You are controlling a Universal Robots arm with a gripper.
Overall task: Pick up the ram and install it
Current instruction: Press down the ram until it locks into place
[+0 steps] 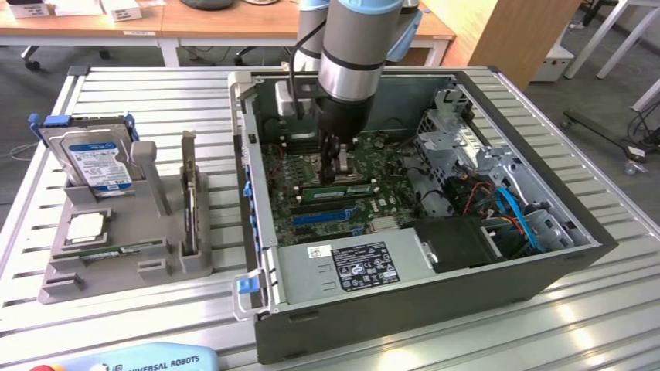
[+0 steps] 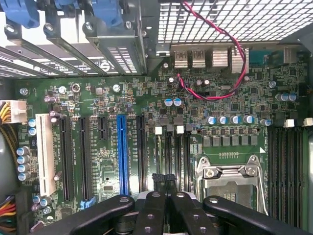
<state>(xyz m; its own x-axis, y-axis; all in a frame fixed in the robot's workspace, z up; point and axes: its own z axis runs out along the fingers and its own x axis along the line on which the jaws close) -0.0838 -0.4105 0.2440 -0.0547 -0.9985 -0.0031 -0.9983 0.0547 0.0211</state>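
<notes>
A long green ram stick (image 1: 335,188) with dark chips sits in a slot of the motherboard (image 1: 309,166) inside the open computer case (image 1: 413,294). My gripper (image 1: 338,167) hangs straight down into the case, shut, its tips just over that stick; whether they touch it I cannot tell. In the wrist view the black fingers (image 2: 151,210) are pressed together, with the gripper (image 2: 164,195) pointing at the row of memory slots (image 2: 171,152) beside the silver processor socket (image 2: 230,178).
A grey holder (image 1: 62,286) on the exterior view's left carries a hard drive (image 1: 98,162), a square silver chip (image 1: 88,226), an upright card (image 1: 188,201) and a thin green strip with a white label (image 1: 119,250). Case walls, a drive cage (image 1: 464,143) and cables (image 1: 515,212) hem the gripper in.
</notes>
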